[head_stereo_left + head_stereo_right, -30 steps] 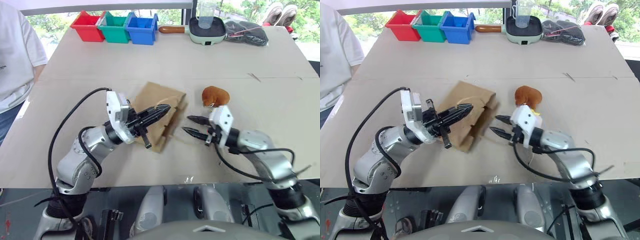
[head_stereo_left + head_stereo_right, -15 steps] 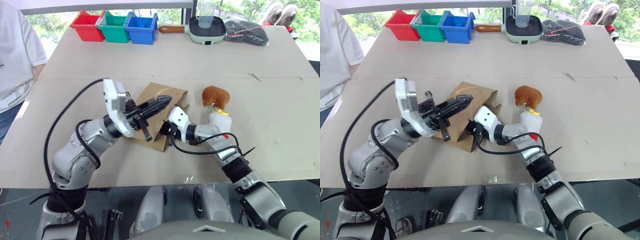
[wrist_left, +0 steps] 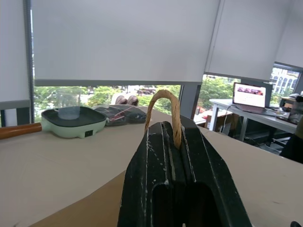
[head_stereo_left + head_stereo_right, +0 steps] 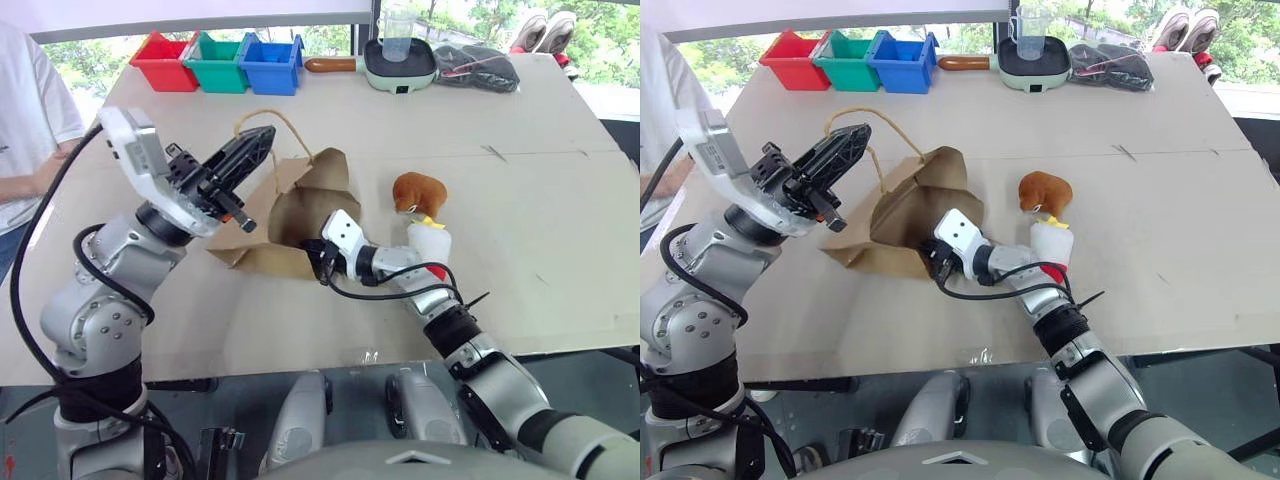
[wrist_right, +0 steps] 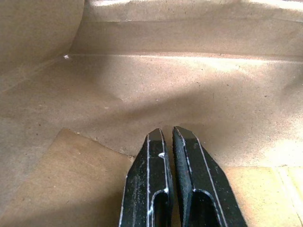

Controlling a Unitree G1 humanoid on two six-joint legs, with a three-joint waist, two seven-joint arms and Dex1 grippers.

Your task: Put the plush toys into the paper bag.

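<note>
Left eye view: left gripper point(image 4: 258, 145) clamps the bag handle point(image 4: 262, 117), hoisting the paper bag point(image 4: 300, 205) open; right gripper point(image 4: 322, 262) clenched empty inside, toys at three o'clock

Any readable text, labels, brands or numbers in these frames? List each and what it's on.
No readable text.
Paper bag: plain brown, no print.
Red bin, green bin, blue bin: no labels visible.
Laptop: screen content too small to read.

Paper bag point(image 4: 300, 205): matt brown kraft, creased; handle point(image 3: 163, 111) twisted paper; orange toy point(image 4: 418, 190) fuzzy plush.
</note>
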